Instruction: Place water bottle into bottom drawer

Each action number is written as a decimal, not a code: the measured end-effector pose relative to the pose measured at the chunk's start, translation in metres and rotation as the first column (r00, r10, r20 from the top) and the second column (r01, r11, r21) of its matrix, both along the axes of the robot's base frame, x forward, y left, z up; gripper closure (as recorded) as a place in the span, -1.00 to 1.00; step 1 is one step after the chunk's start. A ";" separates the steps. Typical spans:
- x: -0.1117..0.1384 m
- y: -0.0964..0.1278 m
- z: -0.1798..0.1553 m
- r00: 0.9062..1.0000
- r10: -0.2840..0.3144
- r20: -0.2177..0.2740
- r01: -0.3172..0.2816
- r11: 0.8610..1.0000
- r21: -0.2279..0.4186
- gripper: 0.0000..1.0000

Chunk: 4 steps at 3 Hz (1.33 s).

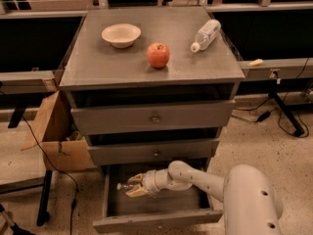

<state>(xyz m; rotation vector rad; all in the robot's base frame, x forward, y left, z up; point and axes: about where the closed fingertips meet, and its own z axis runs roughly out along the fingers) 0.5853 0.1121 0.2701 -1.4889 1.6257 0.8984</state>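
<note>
The bottom drawer (156, 222) of the grey cabinet is pulled open. My gripper (133, 186) reaches into it from the right, low over the left part of the tray. Its tan fingers (135, 179) are opening around the clear water bottle (122, 185), which lies roughly level with its end pointing left. Most of the bottle is hidden by the fingers. My white arm (195, 177) crosses the drawer's right side.
On the cabinet top (98, 67) stand a cream bowl (121, 35), a red apple (158, 55) and a smoother white-capped bottle (205, 35) lying on its side. The two upper drawers (155, 117) are shut. A cardboard box (56, 131) sits left of the cabinet. Cables run on the floor at the right.
</note>
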 end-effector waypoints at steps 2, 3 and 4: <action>0.010 -0.004 -0.030 1.000 0.004 -0.007 -0.004 0.999 0.049 -0.60; 0.006 -0.014 -0.037 1.000 -0.005 -0.007 0.005 0.999 0.050 -1.00; 0.006 -0.014 -0.037 1.000 -0.005 -0.007 0.005 0.999 0.050 -1.00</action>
